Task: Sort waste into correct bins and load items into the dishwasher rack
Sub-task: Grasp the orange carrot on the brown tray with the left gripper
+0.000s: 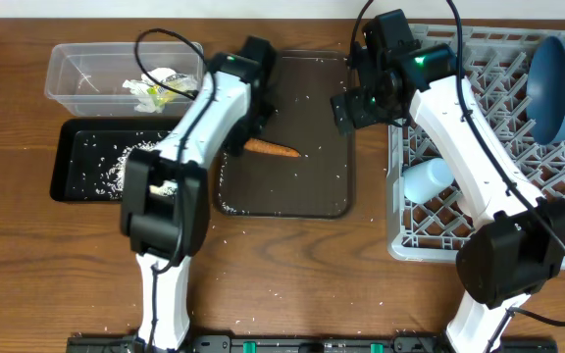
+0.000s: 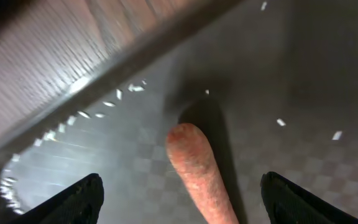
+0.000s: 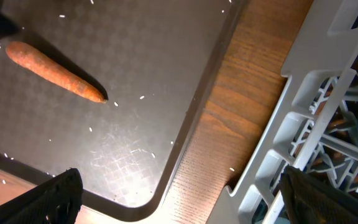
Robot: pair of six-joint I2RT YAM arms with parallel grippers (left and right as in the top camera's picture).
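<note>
A thin orange carrot (image 1: pixel 271 149) lies on the dark brown serving tray (image 1: pixel 322 186). My left gripper (image 1: pixel 255 116) is open and hovers low over the carrot's thick end; the carrot (image 2: pixel 197 171) lies between the spread fingers (image 2: pixel 182 208). My right gripper (image 1: pixel 346 110) is open and empty over the tray's right edge beside the grey rack (image 1: pixel 557 176); its view shows the carrot (image 3: pixel 55 73) and the rack's corner (image 3: pixel 316 124). Tissue and a yellow-green wrapper (image 1: pixel 155 88) lie in the clear tub (image 1: pixel 72 74). Rice lies in the black tray (image 1: pixel 77 147). A dark blue dish (image 1: pixel 557 86) and a light blue cup (image 1: pixel 428 180) sit in the rack.
Loose rice grains are scattered on the brown tray (image 3: pixel 135 93) and on the wooden table (image 1: pixel 263 284) in front of it. The clear tub and black tray stand at the left, the rack at the right.
</note>
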